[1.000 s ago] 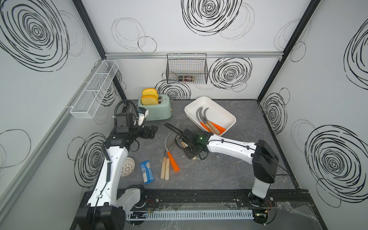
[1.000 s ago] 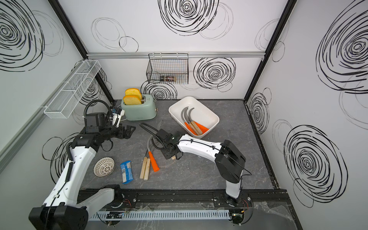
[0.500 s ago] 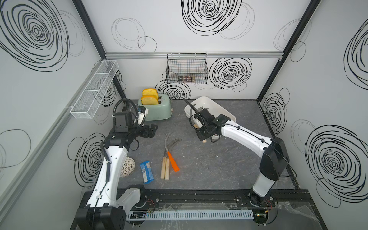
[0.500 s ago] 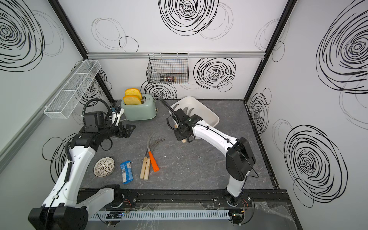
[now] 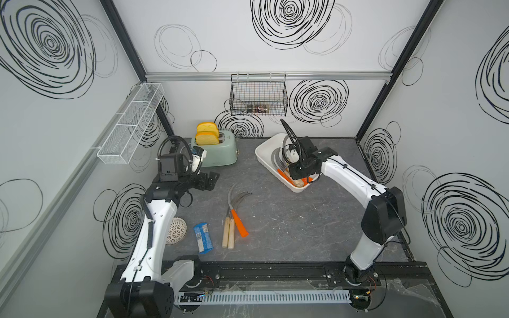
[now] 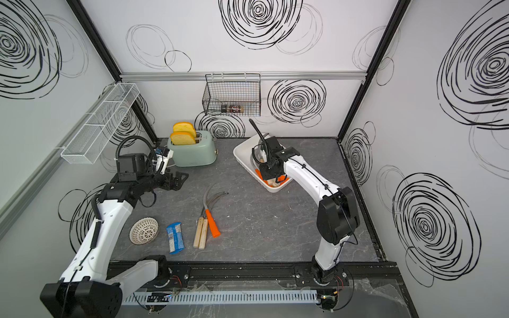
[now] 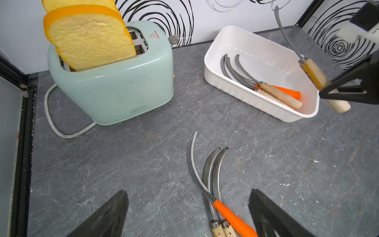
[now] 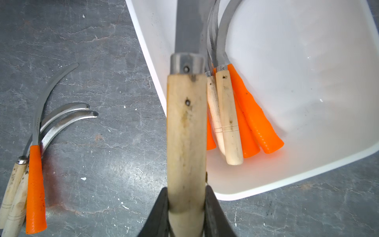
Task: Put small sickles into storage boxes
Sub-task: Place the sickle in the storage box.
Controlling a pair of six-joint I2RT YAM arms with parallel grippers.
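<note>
My right gripper [image 8: 186,203] is shut on the pale wooden handle of a small sickle [image 8: 186,123], and its grey blade [image 5: 289,132] points upward. It hangs over the near end of the white storage box [image 5: 264,154], which a top view also shows [image 6: 242,157]. Several small sickles [image 8: 229,115] with wooden and orange handles lie inside the box. Three more sickles [image 5: 234,217], two wooden and one orange, lie together on the table. My left gripper [image 7: 188,191] is open and empty, above the table beside the toaster; a top view shows it too [image 5: 210,180].
A mint toaster [image 5: 217,150] with two bread slices stands at the back left, its cord [image 7: 53,123] trailing on the table. A blue packet [image 5: 203,236] and a white perforated dome [image 5: 177,230] lie front left. A black wire basket [image 5: 259,95] and a white mesh rack [image 5: 129,129] hang on the walls.
My right arm has lifted the wooden-handled sickle from the middle of the table and carried it back over the storage box. The left arm has stayed where it was.
</note>
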